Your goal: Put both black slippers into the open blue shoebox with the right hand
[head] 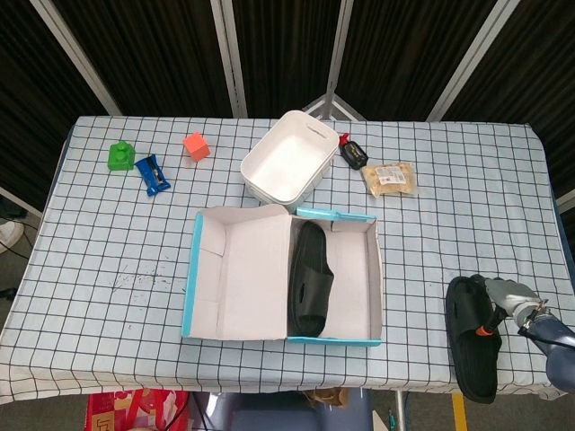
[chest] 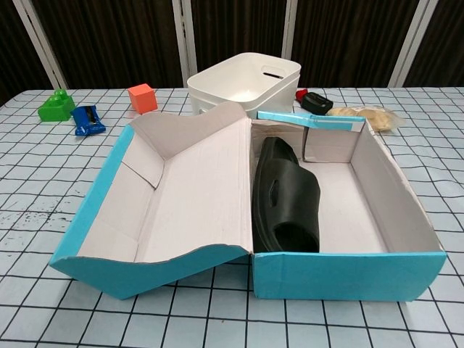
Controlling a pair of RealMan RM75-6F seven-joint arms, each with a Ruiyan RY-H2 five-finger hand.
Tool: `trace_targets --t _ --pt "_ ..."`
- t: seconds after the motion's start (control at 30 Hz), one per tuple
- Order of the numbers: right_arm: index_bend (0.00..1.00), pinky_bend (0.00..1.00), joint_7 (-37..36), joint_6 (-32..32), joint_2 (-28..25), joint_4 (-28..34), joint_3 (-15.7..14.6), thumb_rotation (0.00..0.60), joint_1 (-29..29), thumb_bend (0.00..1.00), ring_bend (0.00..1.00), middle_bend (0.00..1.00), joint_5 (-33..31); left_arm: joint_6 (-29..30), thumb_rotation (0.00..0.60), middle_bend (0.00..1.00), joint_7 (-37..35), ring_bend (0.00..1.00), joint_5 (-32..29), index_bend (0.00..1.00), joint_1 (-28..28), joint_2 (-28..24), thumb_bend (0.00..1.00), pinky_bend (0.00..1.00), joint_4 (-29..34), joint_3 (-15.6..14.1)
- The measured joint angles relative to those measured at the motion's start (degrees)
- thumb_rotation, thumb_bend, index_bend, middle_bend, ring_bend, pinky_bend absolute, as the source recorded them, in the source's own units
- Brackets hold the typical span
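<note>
One black slipper already lies in the open blue shoebox, leaning against the box's left inner wall with its long axis running front to back. The second slipper lies on the table well to the right of the box, near the table's front-right corner — its long axis also runs roughly front to back, nearly parallel to the boxed one.

The right hand sits at the right edge of this second slipper, at its far half. The fingers reach leftward onto the strap area and touch the slipper; whether they have closed into a firm hold cannot be determined from the head view, and the chest view does not show the hand. The left hand is not visible in either view.

Governing relation: the free floor of the box lies to the left of the held-side slipper, between the boxed slipper and the box's right wall. The transfer is therefore judged to be a lift and leftward carry, keeping the long axis front to back so the slipper clears the right wall and fits the remaining lane.
</note>
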State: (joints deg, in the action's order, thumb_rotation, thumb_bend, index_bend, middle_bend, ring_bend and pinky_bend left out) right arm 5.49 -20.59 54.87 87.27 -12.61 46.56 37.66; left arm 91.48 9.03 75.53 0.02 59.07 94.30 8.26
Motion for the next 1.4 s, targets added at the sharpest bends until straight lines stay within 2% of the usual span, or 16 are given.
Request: trace_targets --t 0.1,0.2,0.27,0.4,0.73,1.13,1.23,1.4 --pt "0.17 0.03 -0.32 -0.70 0.45 -0.20 -0.35 0.600 0.08 0.19 0.10 0.22 -0.08 0.05 0.600 0.00 -0.07 0.00 -0.06 0.03 0.03 0.03 0.37 0.03 -0.02 0.02" --pt "0.28 0.04 -0.76 -1.90 0.79 -0.32 -0.23 0.600 -0.26 0.31 0.16 0.31 0.16 -0.07 0.600 0.00 -0.23 0.00 -0.16 0.03 0.01 -0.01 0.37 0.03 -0.04 0.05" --pt "0.35 0.04 -0.92 -3.15 0.98 -0.35 -0.11 0.600 -0.64 0.36 0.18 0.36 0.59 -0.12 0.600 0.00 -0.16 0.00 -0.15 0.03 -0.02 0.01 0.37 0.03 -0.06 0.03" --pt "0.44 0.04 -0.95 -5.12 0.92 0.06 0.03 0.600 -1.19 0.38 0.21 0.43 1.45 -0.20 0.600 0.00 0.05 0.00 -0.20 0.03 -0.09 0.10 0.37 0.03 -0.07 0.02" --pt "0.49 0.04 -0.52 -4.55 -1.27 2.01 -0.28 0.600 -0.57 0.39 0.21 0.44 2.11 -0.51 0.600 0.00 0.32 0.00 -0.46 0.03 -0.24 0.22 0.37 0.03 -0.05 0.03" --pt "0.50 0.03 -0.76 -2.89 -9.57 9.32 -0.06 0.600 2.22 0.39 0.21 0.44 3.10 -0.80 0.600 0.00 -0.45 0.00 -0.50 0.03 -0.32 0.00 0.37 0.03 -0.15 0.05" --pt "0.51 0.03 -2.36 -3.00 -12.88 12.44 1.47 0.600 2.55 0.39 0.21 0.44 3.52 -0.74 0.600 0.00 -0.89 0.00 -0.46 0.03 -0.24 -0.16 0.37 0.03 -0.14 0.06" --pt "0.53 0.03 -8.10 -5.46 -18.29 17.88 7.03 0.600 1.35 0.39 0.22 0.44 5.98 -0.84 0.600 0.00 -1.54 0.00 -0.22 0.03 -0.20 -0.38 0.37 0.03 -0.13 -0.04"
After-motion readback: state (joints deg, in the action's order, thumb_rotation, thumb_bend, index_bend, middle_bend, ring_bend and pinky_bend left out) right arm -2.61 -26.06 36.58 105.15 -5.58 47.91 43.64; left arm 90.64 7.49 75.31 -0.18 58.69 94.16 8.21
